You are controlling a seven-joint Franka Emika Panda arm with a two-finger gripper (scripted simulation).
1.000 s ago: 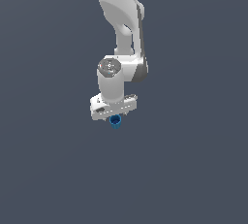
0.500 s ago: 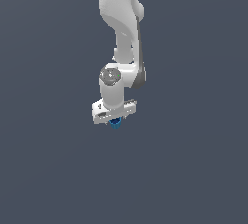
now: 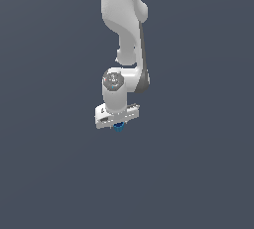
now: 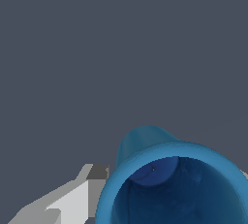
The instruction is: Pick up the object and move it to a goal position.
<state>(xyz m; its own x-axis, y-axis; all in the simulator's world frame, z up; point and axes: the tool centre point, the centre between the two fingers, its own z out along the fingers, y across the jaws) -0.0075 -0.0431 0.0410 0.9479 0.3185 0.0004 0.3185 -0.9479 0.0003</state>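
The object (image 3: 118,127) is a small blue cup, and only its lower end peeks out beneath the white hand in the exterior view. My gripper (image 3: 118,123) is shut on it, hanging from the white arm near the middle of the picture. In the wrist view the object (image 4: 145,143) fills the near corner, with its ribbed blue wall and dark hollow mouth facing the camera. One grey-white finger (image 4: 77,196) lies against its side. The other finger is almost wholly hidden behind the cup's rim.
Around the arm there is only a plain dark grey background in both views. No other object, container or edge shows. No goal marker shows.
The hand has sunk a little lower in the exterior view, coming down around the blue cup, which has stayed in its place. The wrist has also turned slightly, and the fingers have closed in on the cup.
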